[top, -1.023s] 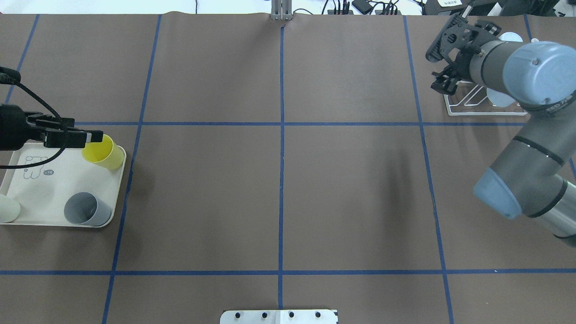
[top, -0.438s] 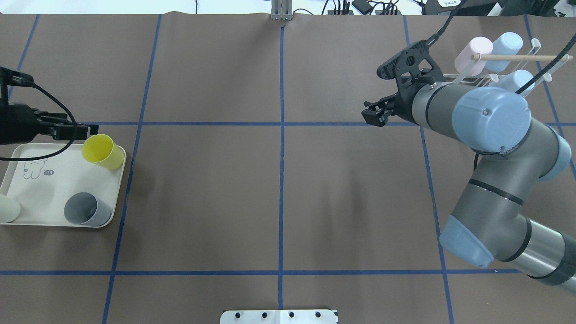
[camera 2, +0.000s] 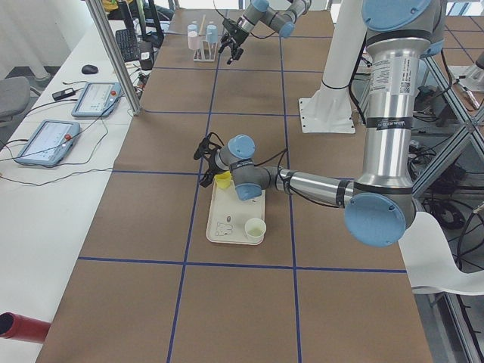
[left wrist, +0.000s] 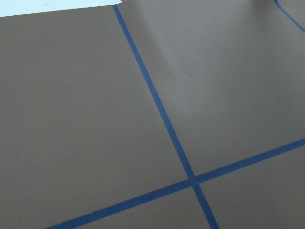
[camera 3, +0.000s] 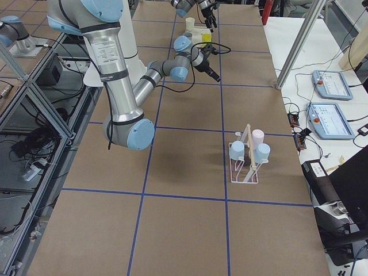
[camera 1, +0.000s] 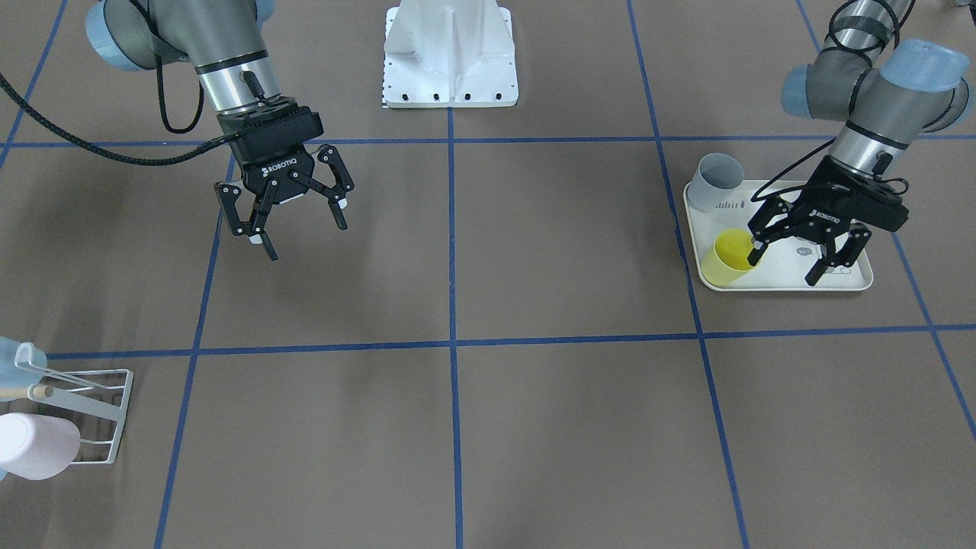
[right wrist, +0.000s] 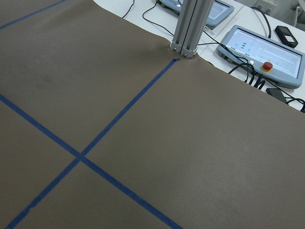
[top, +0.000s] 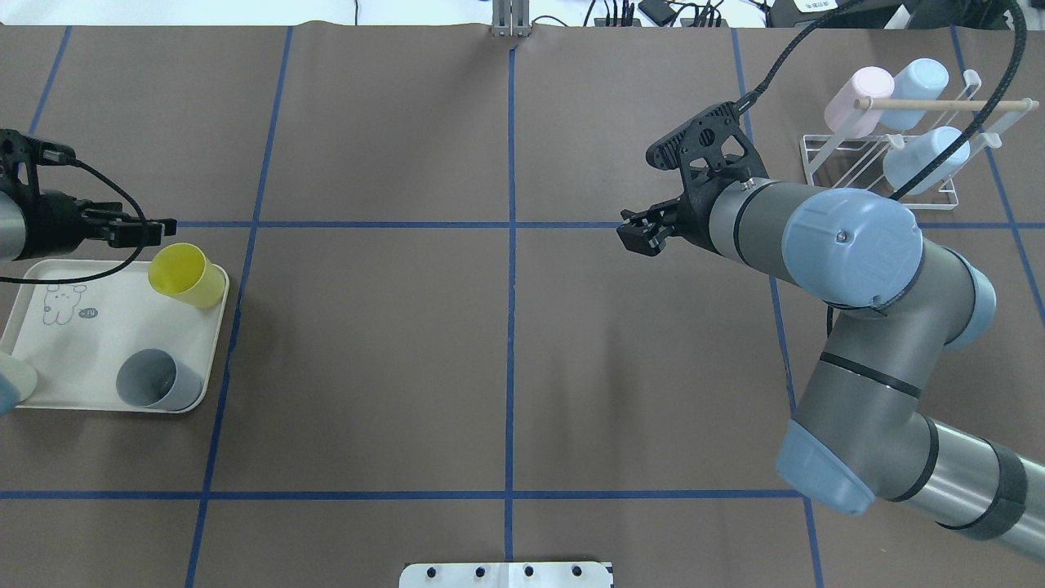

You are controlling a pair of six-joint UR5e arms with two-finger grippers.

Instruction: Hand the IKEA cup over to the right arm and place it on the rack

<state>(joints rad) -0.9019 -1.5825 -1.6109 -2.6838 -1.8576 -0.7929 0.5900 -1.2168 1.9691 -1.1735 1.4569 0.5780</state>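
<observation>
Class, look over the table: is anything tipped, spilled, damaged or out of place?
Nothing stands out. The yellow cup and grey cup stand upright on the tray, three cups sit on the rack, and nothing is spilled.

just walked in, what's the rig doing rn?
Cup handover job, with no cup picked up yet. The left gripper is open over the cream tray, one finger by the rim of the yellow cup, gripping nothing. The right gripper is open and empty above the table, away from the rack, which carries a pink cup and two light-blue cups. A grey cup also sits on the tray.
</observation>
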